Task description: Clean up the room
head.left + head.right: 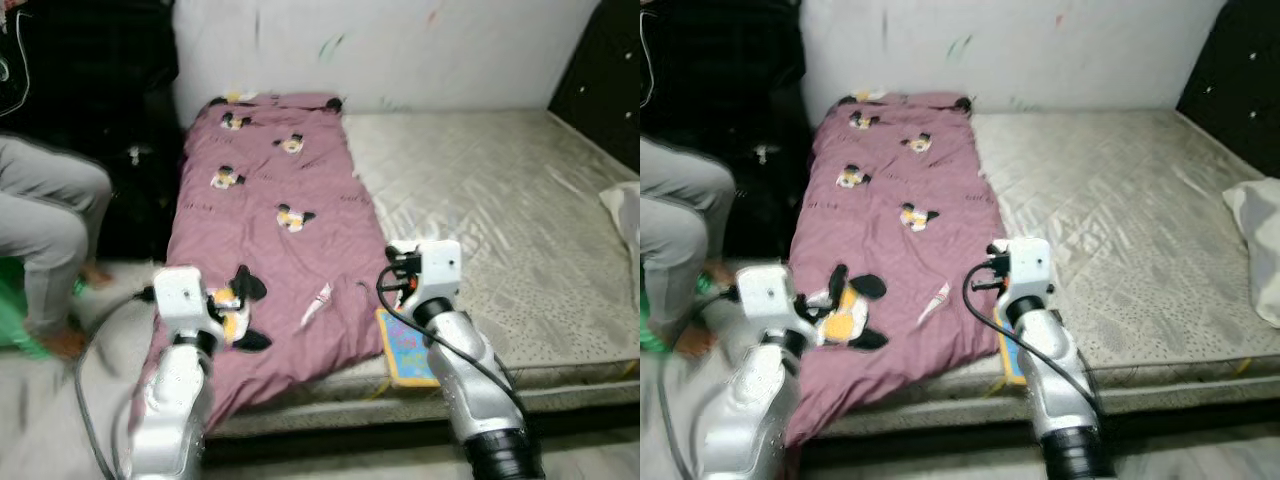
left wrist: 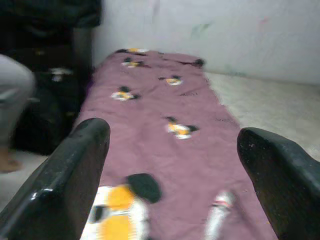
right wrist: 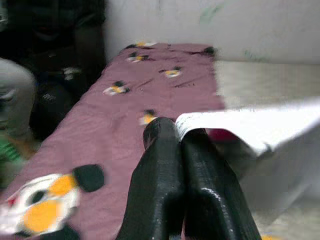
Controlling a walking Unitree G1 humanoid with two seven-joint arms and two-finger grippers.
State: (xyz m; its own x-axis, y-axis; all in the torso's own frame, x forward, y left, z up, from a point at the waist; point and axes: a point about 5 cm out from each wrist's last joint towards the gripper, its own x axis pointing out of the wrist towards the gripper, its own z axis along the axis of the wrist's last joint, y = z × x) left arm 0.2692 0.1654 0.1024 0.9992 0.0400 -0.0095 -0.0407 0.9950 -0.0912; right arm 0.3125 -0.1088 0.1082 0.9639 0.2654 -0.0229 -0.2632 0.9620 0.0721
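At the near edge of the bed [image 1: 520, 210], a white sheet [image 1: 408, 352] is pinched by its edge in the right gripper [image 3: 180, 145], jaws pressed together. A thin sheet could be torn or slipped. The picture book's long axis is judged to run toward the wall. The left gripper [image 2: 172, 150] hovers spread over the blanket [image 1: 270, 200].

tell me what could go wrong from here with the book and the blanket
1. The right gripper has its jaws closed right at the edge of a white sheet, possibly a page. Pulling there might tear it.
2. The colourful book lies at the mattress near edge, so a nudge from the arm could knock it off.
3. The left gripper, jaws open, hangs over the purple blanket, which already droops over the edge. A tug may drag it down.
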